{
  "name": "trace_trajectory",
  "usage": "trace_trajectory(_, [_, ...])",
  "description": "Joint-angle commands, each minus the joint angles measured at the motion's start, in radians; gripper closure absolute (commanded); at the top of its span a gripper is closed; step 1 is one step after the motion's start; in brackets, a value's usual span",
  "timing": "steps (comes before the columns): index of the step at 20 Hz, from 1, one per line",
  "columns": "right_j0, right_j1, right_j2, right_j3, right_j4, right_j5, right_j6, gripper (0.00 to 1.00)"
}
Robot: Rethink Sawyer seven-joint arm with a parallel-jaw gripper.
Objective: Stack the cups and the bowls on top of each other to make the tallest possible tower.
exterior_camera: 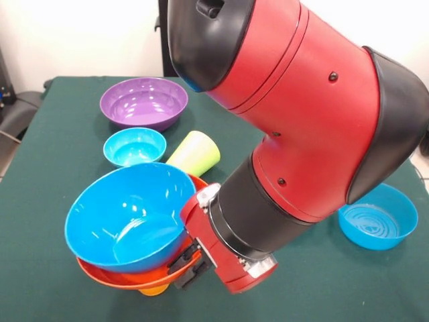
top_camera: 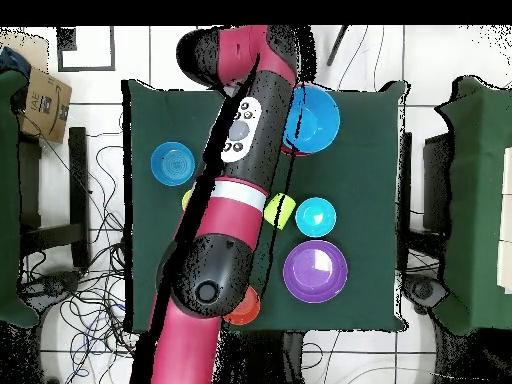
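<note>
In the front view, the tower [exterior_camera: 131, 231] is seen at the near left of the green table [exterior_camera: 53, 282]: a large blue bowl [exterior_camera: 127, 215], tilted with its opening turned up and toward the camera, is nested in a wider orange bowl [exterior_camera: 124, 276], beneath which a bit of an orange cup [exterior_camera: 155, 290] is visible. The red and black arm [exterior_camera: 301, 114] is brought down from above, and the gripper [exterior_camera: 190, 263] is placed at the right rim of the two bowls, its dark fingers [exterior_camera: 184, 258] being seen against the orange rim; the orange rim is clamped between them. A lime green cup [exterior_camera: 194, 153] lies on its side just behind the tower. A small blue bowl [exterior_camera: 135, 146] is set beside it to the left, and a large purple bowl [exterior_camera: 143, 102] stands farther back. A medium blue bowl [exterior_camera: 377, 216] with a ringed bottom is found at the right, well apart. In the overhead view, the large blue bowl [top_camera: 318, 118] is seen at the table's upper edge, partly covered by the arm [top_camera: 235, 190], with a red-orange rim showing under it. The purple bowl [top_camera: 315, 271], the small blue bowl [top_camera: 316, 216] and the green cup [top_camera: 282, 210] are grouped lower right; another blue bowl [top_camera: 172, 164] lies at the left, and a small orange bowl [top_camera: 246, 308] shows at the arm's lower joint.
</note>
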Motion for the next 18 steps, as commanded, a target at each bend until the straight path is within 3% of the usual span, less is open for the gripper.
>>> trace_trajectory(1, [0.001, -0.008, 0.074, -0.041, 0.033, 0.124, -0.273, 1.0])
trace_trajectory(3, [0.005, -0.009, 0.076, -0.036, 0.024, 0.111, -0.271, 1.0])
trace_trajectory(4, [0.007, -0.01, 0.076, -0.033, 0.02, 0.104, -0.271, 0.0])
trace_trajectory(18, [0.013, -0.017, 0.054, -0.034, 0.016, 0.106, -0.246, 0.0])
